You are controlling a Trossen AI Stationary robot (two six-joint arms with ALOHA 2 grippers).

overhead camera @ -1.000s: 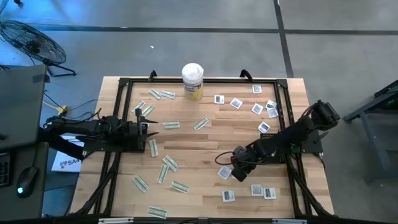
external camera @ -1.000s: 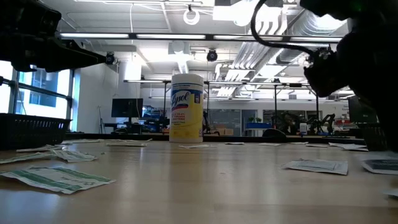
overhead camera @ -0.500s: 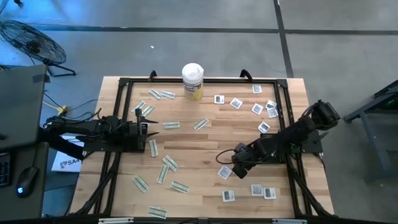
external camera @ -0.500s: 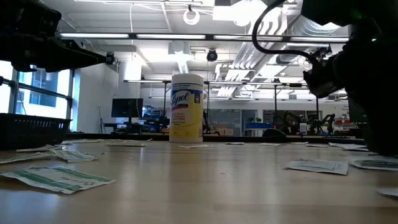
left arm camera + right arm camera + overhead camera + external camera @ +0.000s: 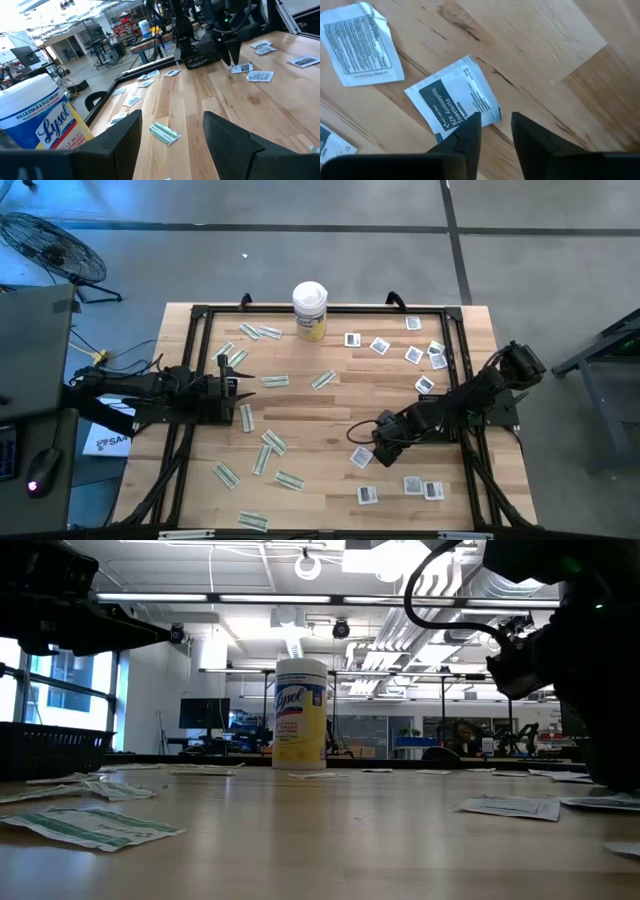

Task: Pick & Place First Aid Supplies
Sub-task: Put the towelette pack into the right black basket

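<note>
the right gripper (image 5: 495, 131) hangs just over a square antiseptic packet (image 5: 452, 100) lying flat on the counter (image 5: 330, 405), fingers a narrow way apart, holding nothing. the packet's corner sits right under the fingertips (image 5: 471, 125). another white packet (image 5: 360, 42) lies near it. in the overhead view this packet (image 5: 362, 457) is toward the counter's near right part, with more squares (image 5: 420, 486) close by. the risk i see: the packet is thin and flat, so the fingers may skate over it or nudge it into its neighbour. the black frame rail (image 5: 468, 430) runs near this arm, limiting swing that way; open wood lies toward the centre. the left gripper (image 5: 170, 127) waits half open at the left side, above green strips (image 5: 262, 452), near the canister (image 5: 310, 310).
</note>
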